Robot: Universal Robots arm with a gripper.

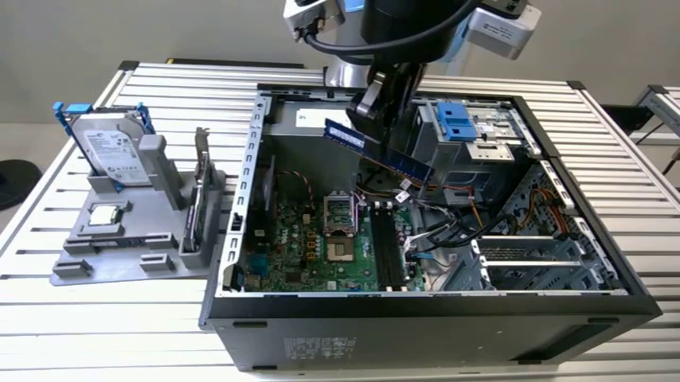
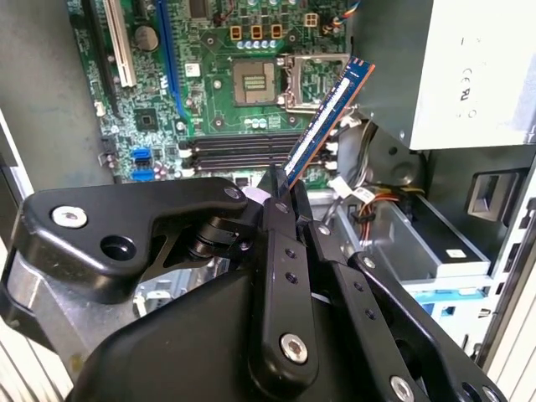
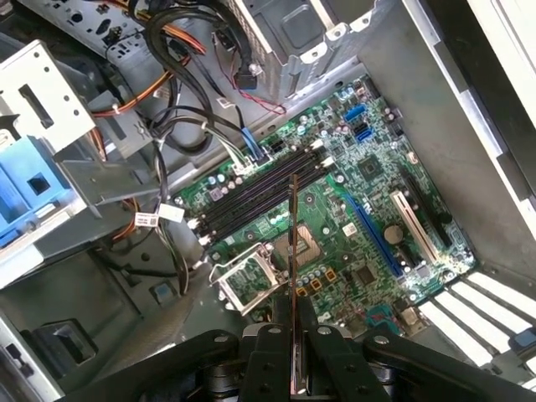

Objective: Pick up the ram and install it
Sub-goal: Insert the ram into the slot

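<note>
The arm is cut off at the upper edge of the exterior view, and the black gripper (image 1: 372,111) covers part of the ram (image 1: 404,165) where it grips it. In the first wrist view the ram (image 3: 293,243) shows edge-on, a thin dark line, so its faces are hidden. In the second wrist view a white label can be made out on it, and the chips blur into the board.

The gripper's fingers are pinched close together with the ram clamped between them; both wrist views show the stick coming out from between the fingertips (image 2: 276,188). In the exterior view the ram hangs in the upper middle of the frame, over the open case (image 1: 425,318), sloping down toward the exterior view's right and clear of the motherboard (image 1: 308,247). It is not in the slots (image 3: 260,188), which lie well below it.

The ram (image 2: 322,117) is a long, thin, flat stick, dark blue in tone, with a paler strip along one long edge.

The gripper (image 3: 293,335) is matt black, with bolted links. The case is dark sheet metal and stands on a table (image 1: 107,318) of pale ribbed slats. At the exterior view's left, a grey stand (image 1: 117,255) holds a silver drive (image 1: 107,147) upright
</note>
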